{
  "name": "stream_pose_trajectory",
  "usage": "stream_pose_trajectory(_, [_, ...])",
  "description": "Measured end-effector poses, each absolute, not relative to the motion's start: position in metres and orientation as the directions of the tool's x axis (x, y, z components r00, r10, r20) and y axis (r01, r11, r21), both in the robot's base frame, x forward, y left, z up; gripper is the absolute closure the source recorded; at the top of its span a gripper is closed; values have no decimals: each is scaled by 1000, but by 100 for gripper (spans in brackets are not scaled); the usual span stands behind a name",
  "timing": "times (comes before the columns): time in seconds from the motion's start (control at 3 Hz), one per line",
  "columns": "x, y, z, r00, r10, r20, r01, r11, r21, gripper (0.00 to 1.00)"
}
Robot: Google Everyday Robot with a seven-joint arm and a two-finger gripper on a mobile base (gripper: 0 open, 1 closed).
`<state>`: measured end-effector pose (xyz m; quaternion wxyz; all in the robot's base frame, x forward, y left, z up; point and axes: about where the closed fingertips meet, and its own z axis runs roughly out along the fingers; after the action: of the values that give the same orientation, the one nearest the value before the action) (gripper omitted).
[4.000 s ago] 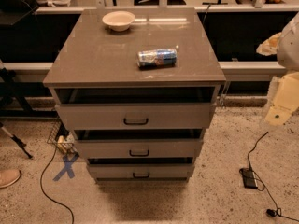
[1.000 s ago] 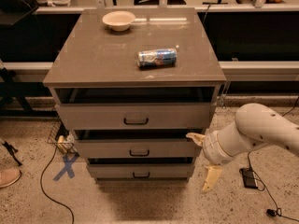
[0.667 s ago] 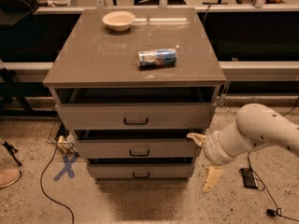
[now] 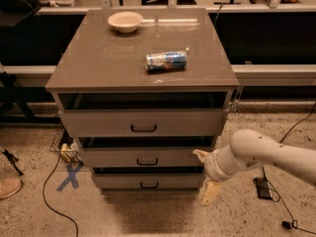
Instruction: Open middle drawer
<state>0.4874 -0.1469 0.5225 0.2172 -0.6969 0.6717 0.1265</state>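
Observation:
The grey-taupe cabinet (image 4: 98, 63) has three stacked drawers. The middle drawer (image 4: 113, 158) has a medium-height flat front and a small black bar handle (image 4: 147, 161), with a dark gap above it. My gripper (image 4: 206, 174) is at the right end of the middle drawer's front, level with the middle and bottom drawers. Its two pale fingers (image 4: 201, 155) are spread apart and hold nothing. One points at the drawer's right edge and the other hangs lower by the bottom drawer (image 4: 118, 181). The white arm (image 4: 266, 154) comes in from the right.
The taller top drawer (image 4: 98, 123) has a wider black handle. A white bowl (image 4: 125, 21) and a can lying on its side (image 4: 166, 60) sit on the cabinet top. On the floor are a blue tape X (image 4: 69, 176), cables, a black box (image 4: 262, 188) and a shoe (image 4: 9, 186).
The arm came in from the far right to the drawer fronts. Over the last second the gripper has shifted slightly left and down. The drawers have not moved.

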Motion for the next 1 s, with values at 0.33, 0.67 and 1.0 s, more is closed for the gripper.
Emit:
stream_pose_trajectory(0.33, [511, -143, 474, 24, -905, -424, -985, 51, -163, 0])
stream_pose_trajectory(0.67, [524, -140, 471, 15, -906, -424, -977, 76, -198, 0])
stream_pose_trajectory(1.0, [524, -138, 463, 25, -913, -407, -975, 68, -213, 0])
